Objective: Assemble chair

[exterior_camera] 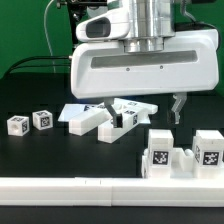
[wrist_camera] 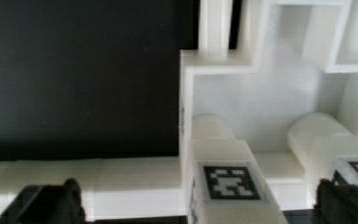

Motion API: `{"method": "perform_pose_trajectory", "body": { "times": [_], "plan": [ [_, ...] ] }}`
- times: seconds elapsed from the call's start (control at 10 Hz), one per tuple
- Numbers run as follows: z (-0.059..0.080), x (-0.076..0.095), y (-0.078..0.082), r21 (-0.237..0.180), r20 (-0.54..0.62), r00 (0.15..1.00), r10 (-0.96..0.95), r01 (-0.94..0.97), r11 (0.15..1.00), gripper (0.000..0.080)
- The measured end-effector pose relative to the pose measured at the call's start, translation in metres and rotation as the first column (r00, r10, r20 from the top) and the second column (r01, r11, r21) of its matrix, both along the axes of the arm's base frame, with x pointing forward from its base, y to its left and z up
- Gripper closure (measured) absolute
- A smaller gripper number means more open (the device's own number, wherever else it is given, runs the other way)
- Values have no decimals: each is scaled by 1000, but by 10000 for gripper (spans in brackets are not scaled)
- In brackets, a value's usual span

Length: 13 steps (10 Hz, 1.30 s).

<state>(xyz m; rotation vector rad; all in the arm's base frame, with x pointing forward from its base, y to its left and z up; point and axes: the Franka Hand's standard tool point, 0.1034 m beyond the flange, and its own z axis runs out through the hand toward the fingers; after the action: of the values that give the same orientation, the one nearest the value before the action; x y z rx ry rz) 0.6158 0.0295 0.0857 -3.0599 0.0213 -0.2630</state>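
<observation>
The chair is in loose white tagged pieces on the black table. Two small cubes (exterior_camera: 17, 124) (exterior_camera: 42, 119) sit at the exterior view's left. A flat panel (exterior_camera: 84, 118) and further pieces (exterior_camera: 126, 112) lie in the middle. Two blocky pieces (exterior_camera: 160, 152) (exterior_camera: 207, 150) stand in front at the right. My gripper (exterior_camera: 177, 108) hangs open above and behind those two, touching nothing. In the wrist view the gripper (wrist_camera: 194, 205) is spread wide, with a dark fingertip (wrist_camera: 44, 205) at either side. A tagged post (wrist_camera: 229, 180) stands in the gap below, and a second post (wrist_camera: 357, 165) is beside it.
A long low white rail (exterior_camera: 100, 190) runs along the table's front edge, close to the two blocky pieces; it also shows as a white band (wrist_camera: 78, 172) in the wrist view. The big white arm body (exterior_camera: 140, 62) looms over the middle pieces.
</observation>
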Motion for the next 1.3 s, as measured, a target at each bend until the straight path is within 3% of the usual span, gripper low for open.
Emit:
{"method": "perform_pose_trajectory", "body": {
  "times": [0.2,0.4,0.5,0.8,1.3],
  "plan": [
    [-19,-4,3,-29,62,998,-21,23,999,150],
    [-28,-2,7,-53,122,993,-9,15,998,150],
    [-32,-2,3,-93,210,978,12,8,996,150],
    [-37,8,-10,-146,376,926,17,41,988,150],
    [-69,6,16,-121,332,943,24,18,992,150]
  ]
}}
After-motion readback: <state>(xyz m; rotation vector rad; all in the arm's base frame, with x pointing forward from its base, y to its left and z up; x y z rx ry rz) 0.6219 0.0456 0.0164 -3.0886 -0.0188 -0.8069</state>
